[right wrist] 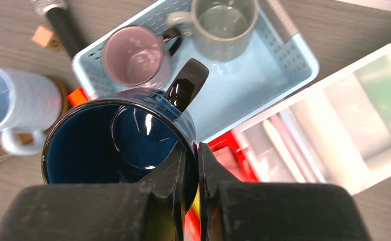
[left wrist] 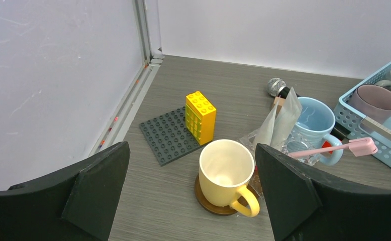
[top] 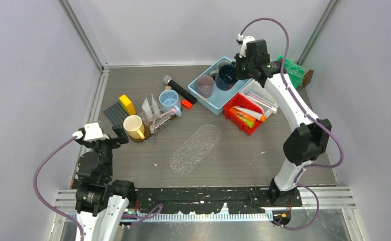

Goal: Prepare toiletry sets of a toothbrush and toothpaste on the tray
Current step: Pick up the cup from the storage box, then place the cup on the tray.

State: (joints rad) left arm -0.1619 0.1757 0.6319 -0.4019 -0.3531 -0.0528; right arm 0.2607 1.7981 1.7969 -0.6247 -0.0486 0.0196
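Right jaws: The right gripper (right wrist: pixel 189 153) was closed tight on the rim of the dark blue mug (right wrist: pixel 108 145), one finger inside the wall and one outside.
Left jaws: The left gripper (left wrist: pixel 191 148) stood fully apart and held nothing, well above the table just short of the yellow mug (left wrist: pixel 226 170).
Mug position: The dark blue mug was over the middle of the blue basket (right wrist: pixel 254 90), close to the pink mug (right wrist: pixel 133 55) and the grey mug (right wrist: pixel 226 22). Its base had cleared the basket floor.
Task items: The toothpaste tubes (top: pixel 247 115) lay in the red bin (top: pixel 229 113). A pink toothbrush (left wrist: pixel 334 149) lay across the clear holder beside the light blue mug (left wrist: pixel 311 118). Slim pale items, probably more brushes, lay in the white bin (right wrist: pixel 329 80).
Tray: The clear tray (top: pixel 196 148) lay mid-table with no set on it.
Step in hand: Judged as clearing the mug, which was not part of any set.
Procedure: A rim pinch was prone to swing, so the mug was best raised straight up, held level, carried clear of the basket wall and both neighbouring mugs, and set down away from the tray and red bin.
Markings: No brand, label or writing was legible in any view.
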